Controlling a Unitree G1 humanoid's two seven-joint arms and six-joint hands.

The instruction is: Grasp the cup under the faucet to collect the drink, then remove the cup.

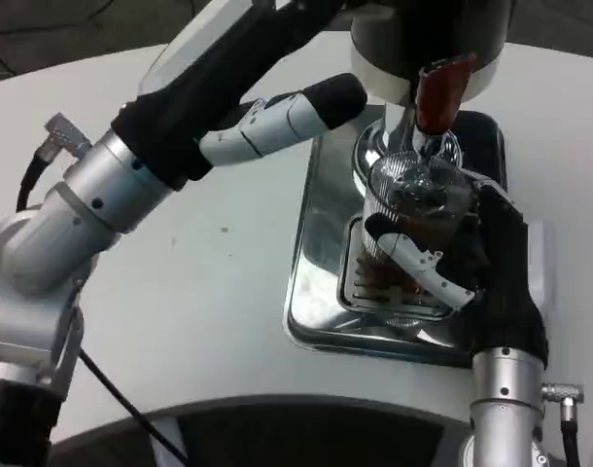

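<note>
A clear glass cup (413, 209) holding dark drink stands over the grate of the silver drip tray (321, 243), right under the faucet (413, 136) with its red handle (440, 89). My right hand (476, 268) grips the cup from the right, white fingers wrapped across its front. My left hand (277, 122) hovers to the left of the faucet, fingers stretched out, holding nothing and clear of the red handle.
The drink dispenser's body (423, 39) rises behind the tray at the top. My left forearm (131, 165) crosses the white table (209, 292) diagonally. A black cable (112, 389) runs along the table's near left edge.
</note>
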